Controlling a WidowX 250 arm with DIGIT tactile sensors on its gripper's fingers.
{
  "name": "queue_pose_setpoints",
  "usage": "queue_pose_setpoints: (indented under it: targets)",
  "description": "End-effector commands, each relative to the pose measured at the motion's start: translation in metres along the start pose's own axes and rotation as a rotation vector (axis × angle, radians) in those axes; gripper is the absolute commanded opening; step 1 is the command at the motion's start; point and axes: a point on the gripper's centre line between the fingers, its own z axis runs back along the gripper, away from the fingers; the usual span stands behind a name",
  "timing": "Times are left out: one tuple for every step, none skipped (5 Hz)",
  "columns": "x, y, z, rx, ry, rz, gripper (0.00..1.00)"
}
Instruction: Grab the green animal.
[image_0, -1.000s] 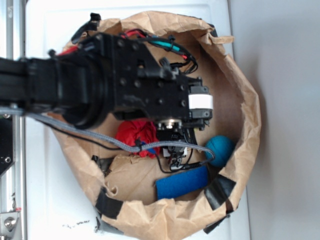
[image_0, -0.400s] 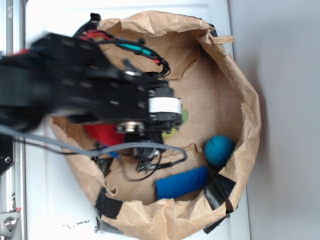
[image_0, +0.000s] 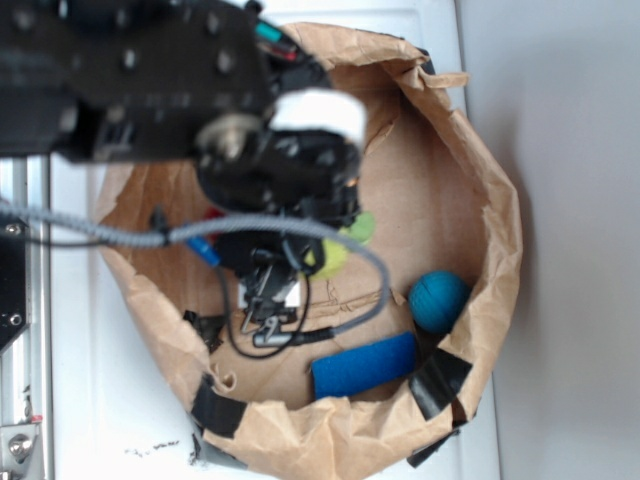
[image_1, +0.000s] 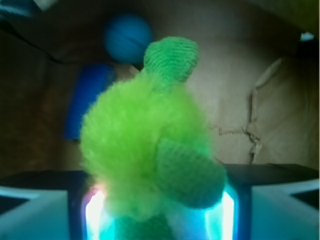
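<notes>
The green animal (image_1: 150, 145) fills the wrist view, with a fuzzy yellow-green body and darker green knitted limbs, sitting between the two jaws. My gripper (image_1: 157, 212) is shut on it, with a lit finger on each side. In the exterior view only bits of the green animal (image_0: 352, 232) show beneath the black gripper (image_0: 320, 235), raised above the floor of the brown paper bag (image_0: 500, 230). The fingertips are hidden there by the wrist.
A teal ball (image_0: 438, 300) lies at the bag's right side and shows in the wrist view (image_1: 127, 37). A blue roll (image_0: 363, 365) lies by the bag's lower wall. A sliver of the red cloth ball (image_0: 212, 213) shows under the arm. Loose cables hang from the wrist.
The arm has moved left and risen toward the camera. The green animal has come up with the gripper. The red cloth ball is now mostly covered by the arm.
</notes>
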Motion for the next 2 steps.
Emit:
queue_pose_setpoints:
  targets:
    - [0.0234,0.006,0.0515,-0.01,-0.049,0.001,0.0]
    - [0.0249,0.0053,0.0514,-0.002,-0.068,-0.007,0.0]
